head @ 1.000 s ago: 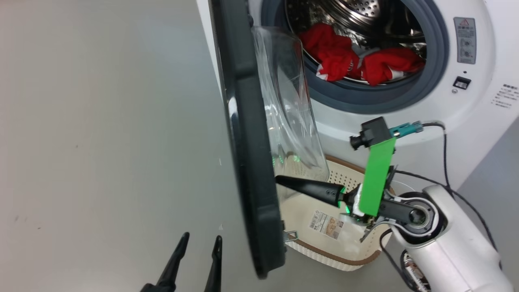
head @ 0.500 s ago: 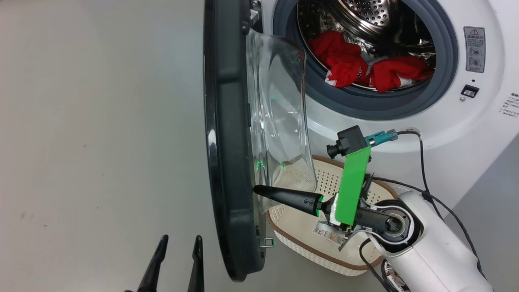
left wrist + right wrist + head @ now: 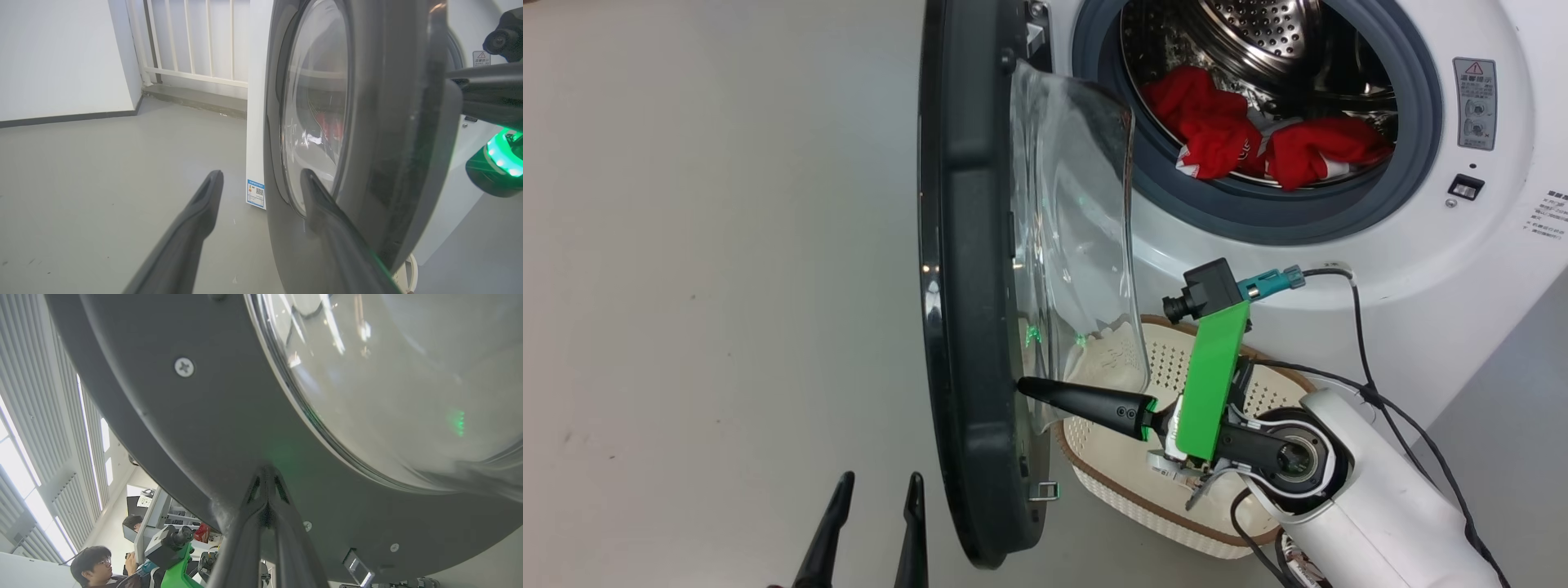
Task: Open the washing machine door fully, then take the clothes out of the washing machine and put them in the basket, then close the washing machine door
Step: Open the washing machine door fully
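Observation:
The washing machine (image 3: 1339, 269) stands with its door (image 3: 964, 286) swung out, edge-on to me, the glass bowl (image 3: 1078, 245) facing the drum. Red clothes (image 3: 1217, 122) lie in the steel drum. The cream basket (image 3: 1127, 457) sits on the floor below the opening, partly behind the door and my right arm. My right gripper (image 3: 1023, 384) is shut, its tip pressed on the door's inner rim (image 3: 204, 416), as the right wrist view shows (image 3: 265, 473). My left gripper (image 3: 880, 482) hangs open outside the door (image 3: 392, 122), holding nothing (image 3: 261, 179).
Bare grey floor (image 3: 727, 286) spreads left of the door. A white railing (image 3: 192, 41) and wall stand behind the washer's side, which bears a small blue label (image 3: 256, 192). Cables (image 3: 1364, 359) trail from my right wrist. A person (image 3: 94, 563) sits low in the right wrist view.
The door has swung a little wider with my shut right gripper against its inner rim. The head view has shifted too. My left gripper stays open.

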Controlling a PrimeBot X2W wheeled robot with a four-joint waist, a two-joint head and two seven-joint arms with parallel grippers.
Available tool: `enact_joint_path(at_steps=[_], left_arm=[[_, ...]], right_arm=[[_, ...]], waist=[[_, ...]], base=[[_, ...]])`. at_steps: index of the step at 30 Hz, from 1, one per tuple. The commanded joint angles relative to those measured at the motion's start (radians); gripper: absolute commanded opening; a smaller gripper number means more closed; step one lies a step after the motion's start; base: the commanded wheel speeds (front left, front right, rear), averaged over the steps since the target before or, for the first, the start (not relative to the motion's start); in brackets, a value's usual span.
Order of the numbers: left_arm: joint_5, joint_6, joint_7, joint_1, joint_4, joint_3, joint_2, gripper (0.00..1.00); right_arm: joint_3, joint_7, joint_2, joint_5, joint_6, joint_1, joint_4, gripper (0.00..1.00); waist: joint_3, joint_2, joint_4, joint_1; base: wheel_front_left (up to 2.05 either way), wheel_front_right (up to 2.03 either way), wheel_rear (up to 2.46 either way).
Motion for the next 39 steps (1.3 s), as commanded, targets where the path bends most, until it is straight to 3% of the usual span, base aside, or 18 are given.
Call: enact_joint_path(at_steps=[1, 13, 29, 39], left_arm=[[0.003, 0.002, -0.012, -0.006, -0.024, 0.037, 0.004, 1.0], [-0.005, -0.039, -0.012, -0.03, 0.025, 0.068, 0.004, 1.0], [-0.006, -0.086, -0.012, -0.047, 0.084, 0.102, 0.004, 1.0], [-0.012, -0.091, -0.012, -0.054, 0.09, 0.131, 0.004, 1.0]], right_arm=[[0.014, -0.017, 0.031, -0.003, 0.005, -0.03, -0.02, 1.0], [0.005, -0.124, -0.037, -0.071, 0.005, 0.029, 0.023, 1.0], [0.034, -0.404, -0.193, -0.182, 0.005, 0.163, 0.103, 1.0], [0.064, -0.579, -0.281, -0.213, 0.005, 0.238, 0.096, 1.0]], waist=[[0.0, 0.0, -0.001, 0.0], [-0.014, 0.0, -0.01, 0.0], [-0.041, 0.0, -0.032, 0.0], [-0.034, 0.0, -0.068, 0.0]], base=[[0.0, 0.0, 0.0], [0.0, 0.0, 0.0], [0.0, 0.0, 0.0], [0.0, 0.0, 0.0]])
